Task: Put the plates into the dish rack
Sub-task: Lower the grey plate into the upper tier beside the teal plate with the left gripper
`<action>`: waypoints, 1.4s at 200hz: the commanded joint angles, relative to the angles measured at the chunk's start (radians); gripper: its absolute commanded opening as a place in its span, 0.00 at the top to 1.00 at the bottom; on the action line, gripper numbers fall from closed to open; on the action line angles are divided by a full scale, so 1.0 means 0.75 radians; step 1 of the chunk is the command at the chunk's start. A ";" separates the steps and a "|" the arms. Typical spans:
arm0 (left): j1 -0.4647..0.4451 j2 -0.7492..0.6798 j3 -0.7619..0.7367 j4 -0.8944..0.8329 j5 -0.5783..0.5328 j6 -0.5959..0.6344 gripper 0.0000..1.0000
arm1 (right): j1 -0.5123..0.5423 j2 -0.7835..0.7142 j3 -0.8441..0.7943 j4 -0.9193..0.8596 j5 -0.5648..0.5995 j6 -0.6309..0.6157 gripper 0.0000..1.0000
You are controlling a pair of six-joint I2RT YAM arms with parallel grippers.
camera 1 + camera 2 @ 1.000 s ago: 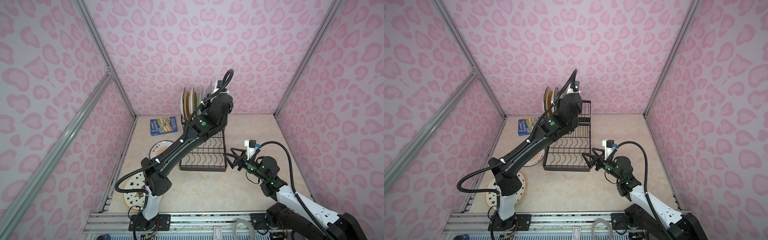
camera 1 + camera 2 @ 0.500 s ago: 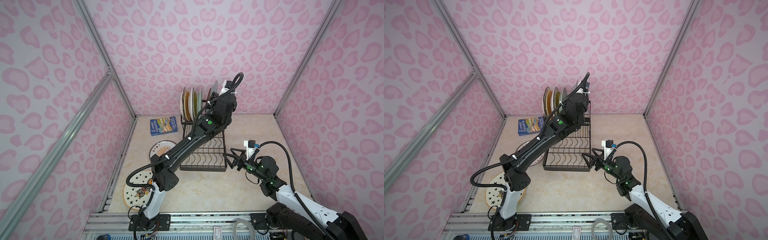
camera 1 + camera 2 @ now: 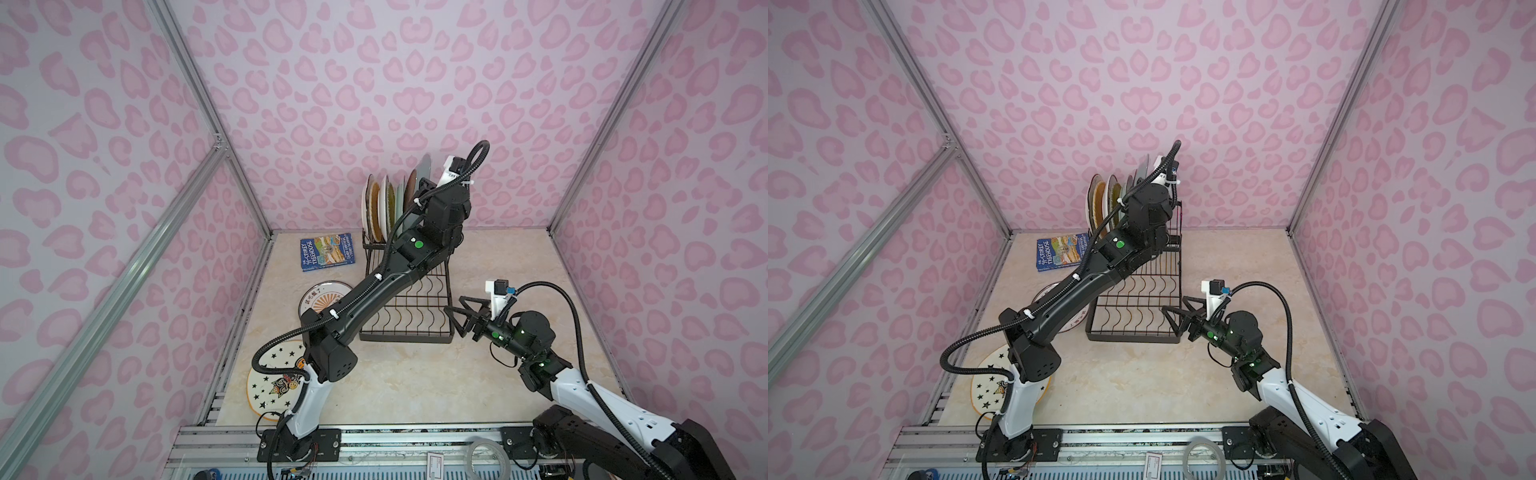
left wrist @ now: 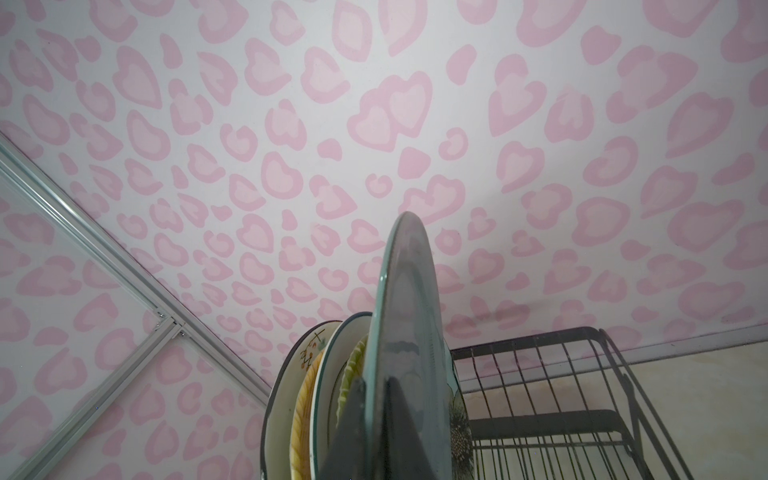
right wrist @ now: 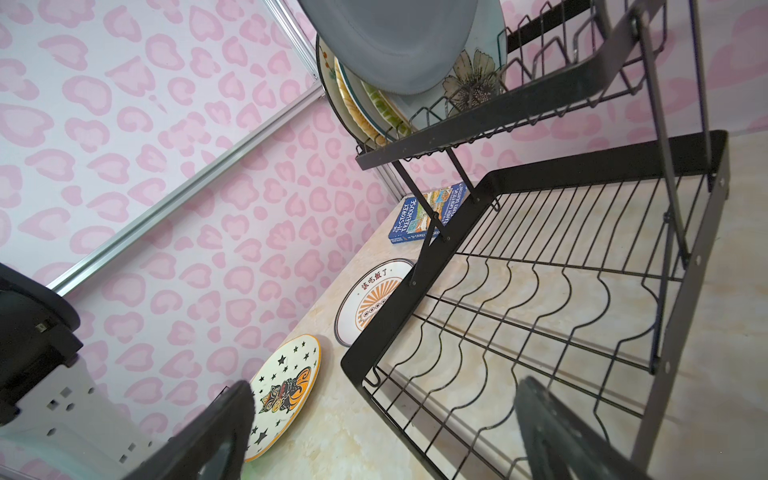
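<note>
My left gripper (image 4: 376, 436) is shut on the rim of a plain grey-blue plate (image 4: 409, 316), held upright over the dish rack's raised basket (image 5: 478, 124). In both top views this plate (image 3: 423, 172) (image 3: 1144, 165) stands higher than the racked ones. Several plates (image 3: 378, 208) stand in the basket's slots, and the teal flower plate (image 5: 473, 70) is right beside the held one. Two more plates lie flat on the table: a star-printed one (image 3: 274, 382) and an orange sunburst one (image 3: 322, 297). My right gripper (image 3: 459, 313) (image 5: 382, 432) is open and empty at the lower tray's front corner.
A blue book (image 3: 327, 251) lies on the table left of the rack. The rack's flat lower tray (image 3: 405, 338) with wavy dividers holds nothing. Pink patterned walls close in the back and both sides. A metal rail (image 3: 374, 436) runs along the table's front.
The left arm has turned the grey-blue plate a little, nearly in place over the basket. The right arm has not moved.
</note>
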 commanded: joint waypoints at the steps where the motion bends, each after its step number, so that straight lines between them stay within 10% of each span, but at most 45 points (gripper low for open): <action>1: 0.010 -0.002 -0.003 0.066 -0.023 -0.095 0.97 | 0.006 -0.002 0.007 0.007 0.008 -0.024 0.03; 280: 0.061 -0.137 -0.307 -0.156 0.097 -0.532 0.97 | 0.067 0.007 0.019 0.032 -0.032 -0.072 0.03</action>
